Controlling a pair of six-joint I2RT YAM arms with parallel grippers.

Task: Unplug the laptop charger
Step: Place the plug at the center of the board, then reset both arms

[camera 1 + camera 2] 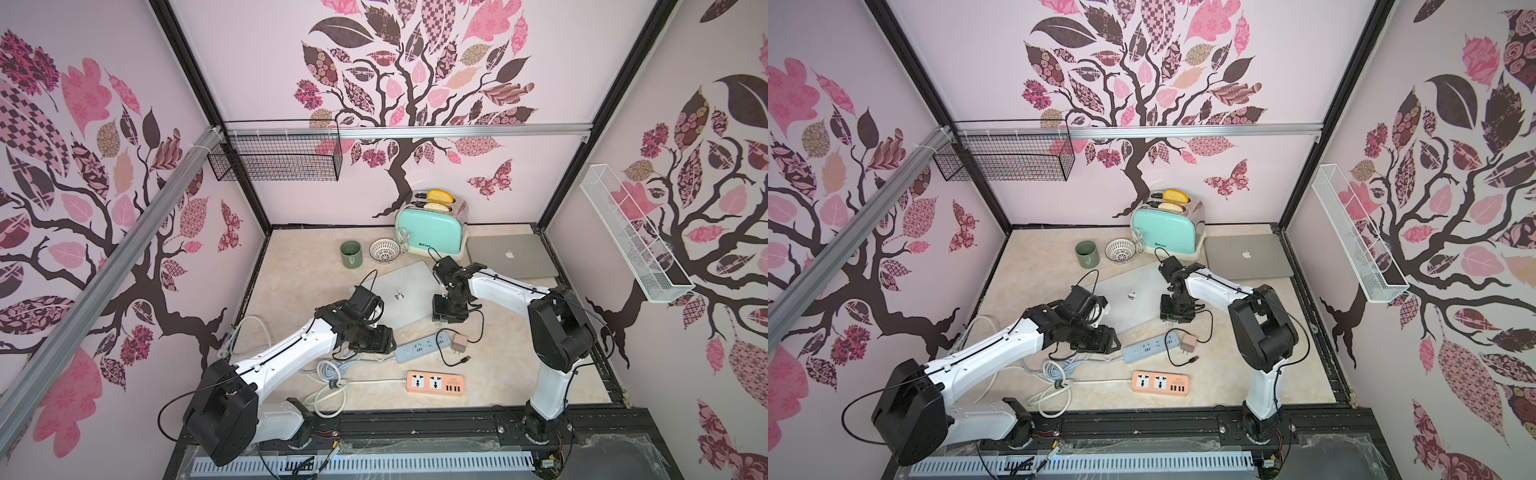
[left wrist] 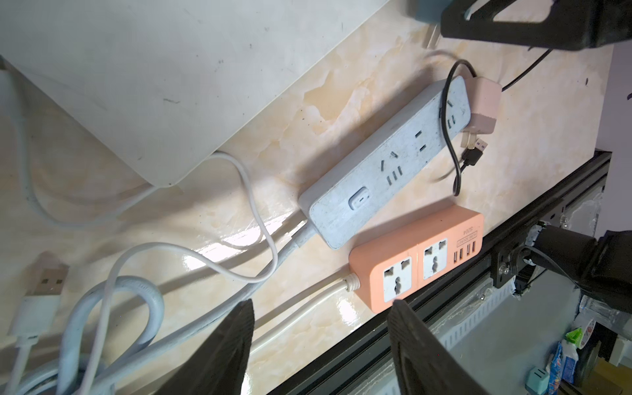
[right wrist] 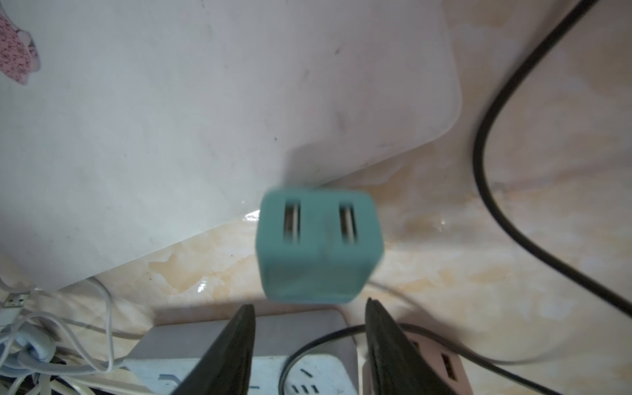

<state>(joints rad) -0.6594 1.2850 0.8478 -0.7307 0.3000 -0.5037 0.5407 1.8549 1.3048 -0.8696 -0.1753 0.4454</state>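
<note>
The small teal plastic charger cube (image 3: 319, 246) with two empty USB slots sits just past the tips of the right gripper (image 3: 309, 306), whose jaws stand apart. The cube is blurred, so I cannot tell whether a finger touches it. In the left wrist view its metal prongs (image 2: 432, 37) hang bare near the corner of the closed silver laptop (image 2: 136, 68), clear of the long grey-blue power strip (image 2: 386, 164), so the unplugging looks done. The left gripper (image 2: 323, 304) is spread with nothing between its fingers. The cube is likely light, rigid and smooth-sided, so it may slip; the best hold is across two opposite flat faces near the middle, away from prongs and slots
</note>
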